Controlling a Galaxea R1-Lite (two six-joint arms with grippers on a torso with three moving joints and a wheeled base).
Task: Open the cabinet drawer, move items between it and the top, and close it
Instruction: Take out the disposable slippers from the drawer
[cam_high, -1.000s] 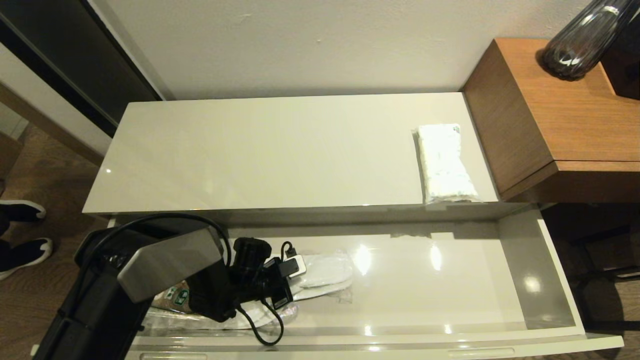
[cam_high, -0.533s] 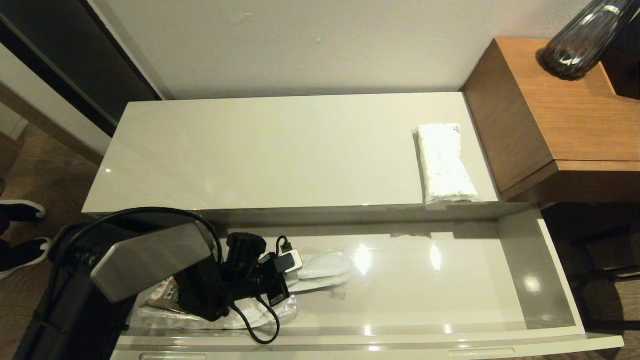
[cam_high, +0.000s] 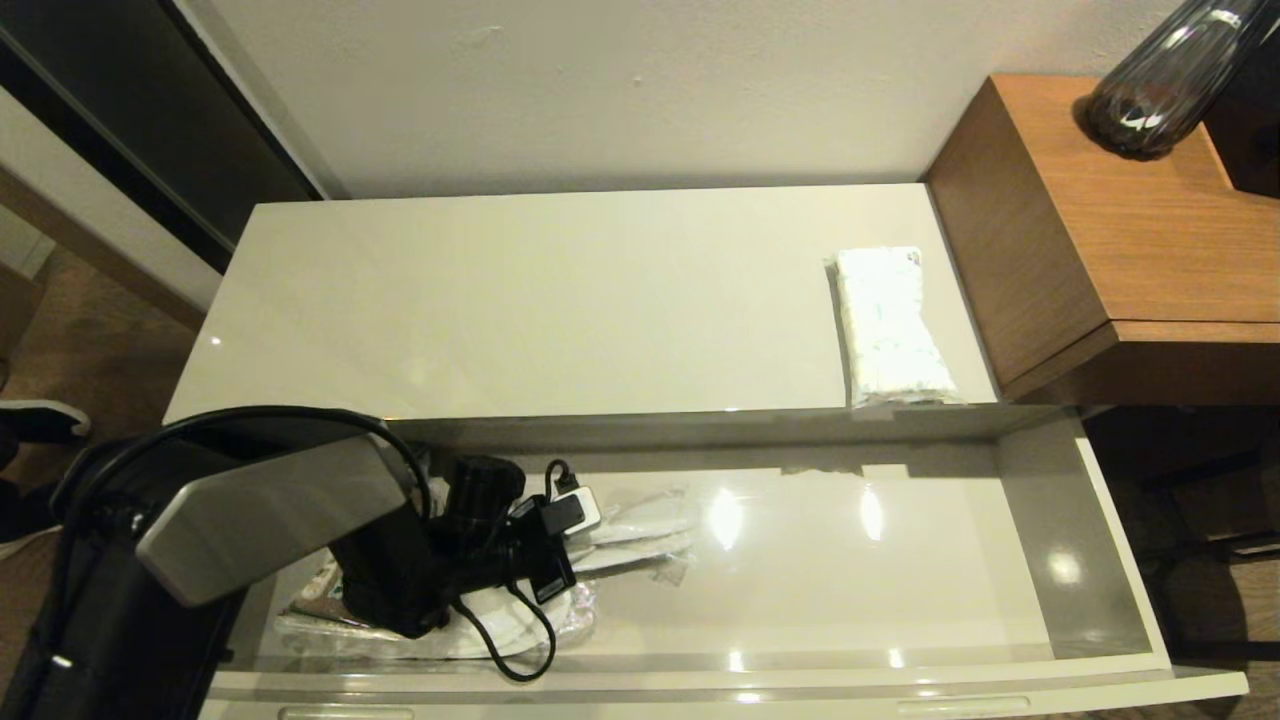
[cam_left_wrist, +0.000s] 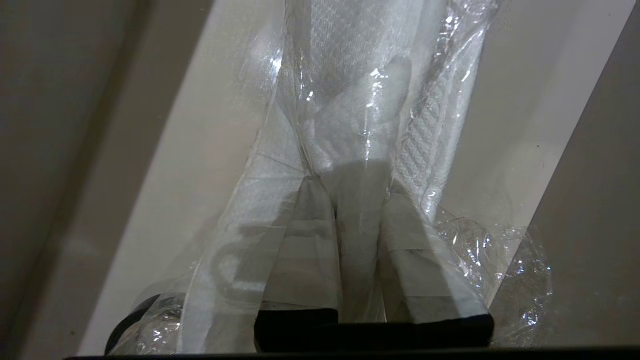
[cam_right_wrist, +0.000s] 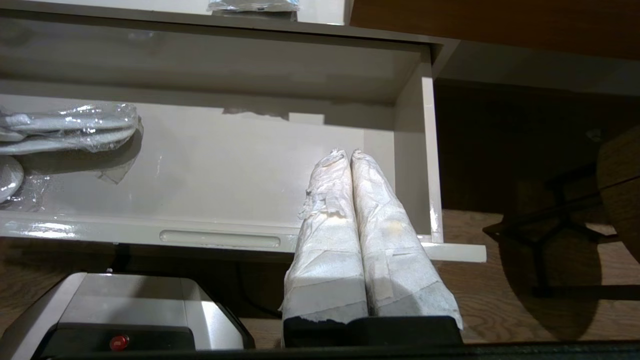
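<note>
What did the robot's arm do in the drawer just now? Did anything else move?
The left gripper shut on the wrapped slippers and rose a little, lifting their toes slightly. The tissue pack on the top stayed put, the drawer stayed open, and the right gripper stayed shut, parked outside it.
</note>
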